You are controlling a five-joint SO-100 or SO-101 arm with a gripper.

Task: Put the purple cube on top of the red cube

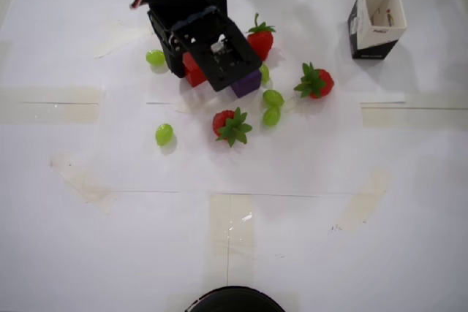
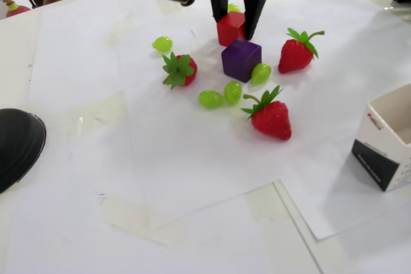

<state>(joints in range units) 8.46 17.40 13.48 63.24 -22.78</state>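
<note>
White paper sheet [image 2: 192, 178] covers table. Black arm drops in from far edge. Gripper [image 2: 232, 30] straddles red cube [image 2: 230, 28], fingers close against both sides; firm squeeze or mere contact, cannot tell. Odd pick, judging by task: purple cube [image 2: 241, 59] is block to lift. In fixed view it sits just in front of red cube and slightly right, clear of fingers, green grape [image 2: 261, 72] touching its right side. Overhead view: purple cube [image 1: 247, 84] peeks out beside gripper [image 1: 196, 68].
</note>
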